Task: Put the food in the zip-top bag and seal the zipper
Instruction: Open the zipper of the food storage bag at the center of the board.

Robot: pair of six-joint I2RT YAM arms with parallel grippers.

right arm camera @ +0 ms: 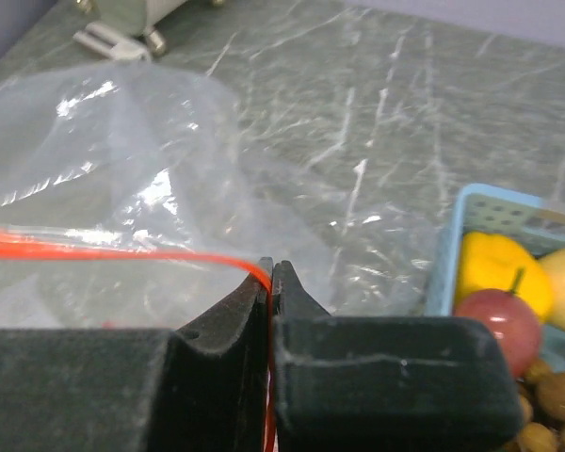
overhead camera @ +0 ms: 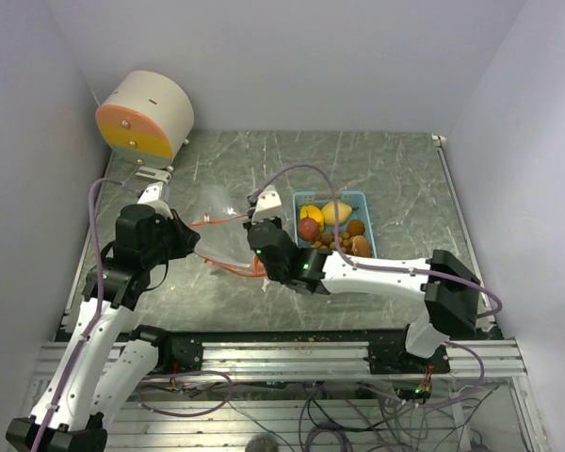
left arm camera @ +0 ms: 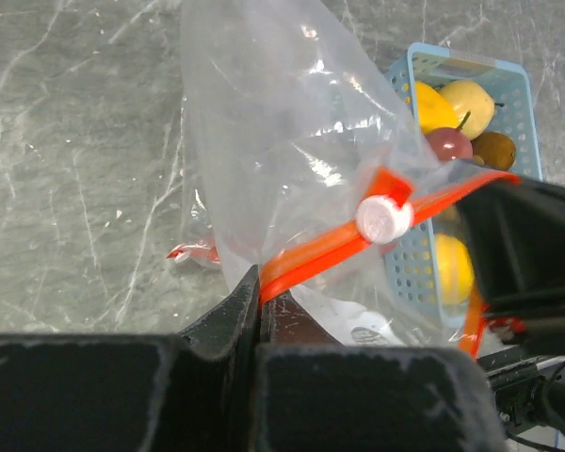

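Observation:
A clear zip-top bag (overhead camera: 221, 226) with an orange zipper strip (left arm camera: 330, 247) and a white slider (left arm camera: 383, 218) lies between my two grippers. My left gripper (left arm camera: 260, 282) is shut on the zipper edge at one end. My right gripper (right arm camera: 271, 271) is shut on the zipper edge (right arm camera: 122, 250) at the other end. The bag (right arm camera: 122, 179) looks empty. The food sits in the light blue tray (overhead camera: 363, 200): yellow fruits (overhead camera: 337, 212), a dark red apple (overhead camera: 308, 229), small brown balls (overhead camera: 326, 242) and brown lumps (overhead camera: 360, 245).
A round cream and orange device (overhead camera: 146, 115) stands at the back left on the grey marbled table (overhead camera: 395, 179). The tray is right of the bag, close to my right arm. White walls close in the sides and back.

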